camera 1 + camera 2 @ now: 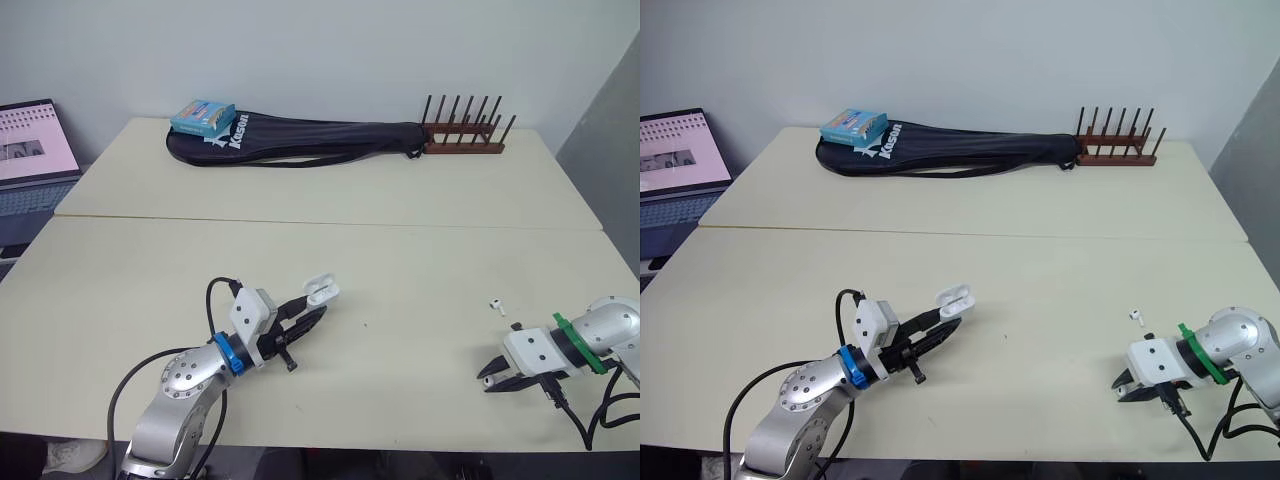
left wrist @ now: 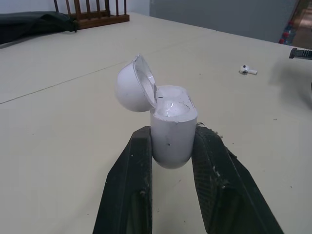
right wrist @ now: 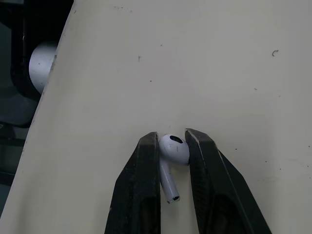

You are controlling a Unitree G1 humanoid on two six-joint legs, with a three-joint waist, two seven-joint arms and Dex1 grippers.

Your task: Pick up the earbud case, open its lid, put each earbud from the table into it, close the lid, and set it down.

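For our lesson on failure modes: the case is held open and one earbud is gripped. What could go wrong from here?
1. The right jaws pinch the earbud by its round head alone, stem free; it could twist or slip on the way over.
2. The left jaws hold the earbud case low on its rounded body; pressing an earbud in might tip it.
3. The second earbud lies close to the right jaws and could get knocked.

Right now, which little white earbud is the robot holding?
The small white plastic earbud pinched in the right tool. The other white earbud lies loose on the cream table.
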